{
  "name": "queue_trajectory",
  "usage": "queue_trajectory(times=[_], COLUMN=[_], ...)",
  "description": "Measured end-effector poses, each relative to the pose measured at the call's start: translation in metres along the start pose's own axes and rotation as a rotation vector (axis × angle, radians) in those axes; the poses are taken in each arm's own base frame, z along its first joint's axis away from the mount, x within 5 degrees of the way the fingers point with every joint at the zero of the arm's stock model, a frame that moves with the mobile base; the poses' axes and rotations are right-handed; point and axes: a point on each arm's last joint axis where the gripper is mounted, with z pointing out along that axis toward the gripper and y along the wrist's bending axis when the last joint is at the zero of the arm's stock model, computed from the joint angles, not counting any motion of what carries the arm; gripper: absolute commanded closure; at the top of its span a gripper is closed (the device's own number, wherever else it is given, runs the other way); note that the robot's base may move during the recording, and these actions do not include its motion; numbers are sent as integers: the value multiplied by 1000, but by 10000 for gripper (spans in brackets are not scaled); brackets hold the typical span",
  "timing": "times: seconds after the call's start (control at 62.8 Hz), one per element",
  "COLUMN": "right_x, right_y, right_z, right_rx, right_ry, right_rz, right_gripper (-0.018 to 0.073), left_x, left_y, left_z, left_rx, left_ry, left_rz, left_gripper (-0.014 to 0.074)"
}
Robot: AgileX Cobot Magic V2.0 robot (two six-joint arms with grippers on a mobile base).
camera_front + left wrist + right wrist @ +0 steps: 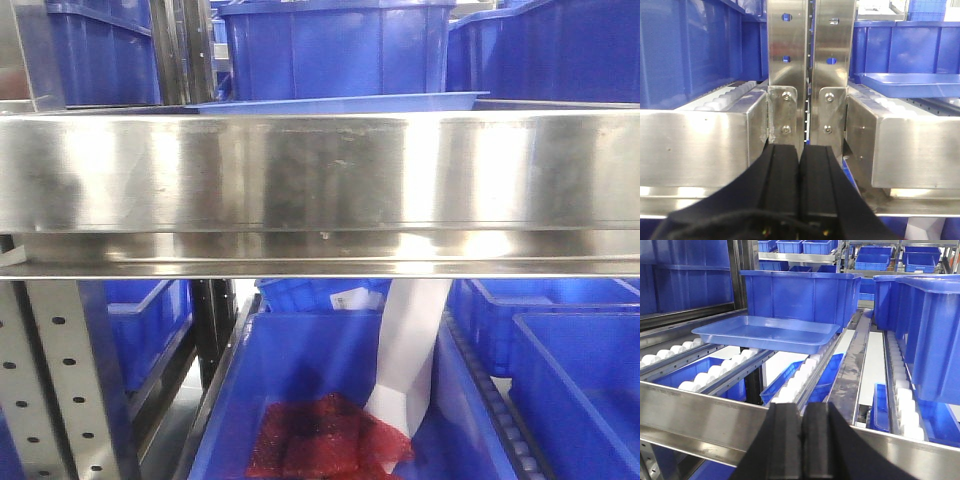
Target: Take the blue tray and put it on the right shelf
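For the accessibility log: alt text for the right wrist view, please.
A light-blue tray rests on white rollers of a steel rack shelf, in front of a deeper blue bin. The shut right gripper sits empty before the front rail.

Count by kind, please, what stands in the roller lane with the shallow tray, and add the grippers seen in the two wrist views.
Blue tray: 1
Deep blue bin behind it: 1
Grippers, both shut: 2 (left gripper, right gripper)
Total: 4
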Motion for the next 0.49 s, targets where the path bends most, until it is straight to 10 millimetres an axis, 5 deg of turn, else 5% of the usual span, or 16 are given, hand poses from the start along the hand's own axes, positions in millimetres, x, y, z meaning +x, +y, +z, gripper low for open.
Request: queue_trajectory(times=[0.494], right_x=[0], right_y=[0], right_z=[0], right_rx=[0], right_ry=[0], right_rz=[0], right_gripper=[504], left_x=[0], left_y=[0], left_z=[0], left_rx=[0], left_ry=[0], left_rz=[3], left_gripper=[645])
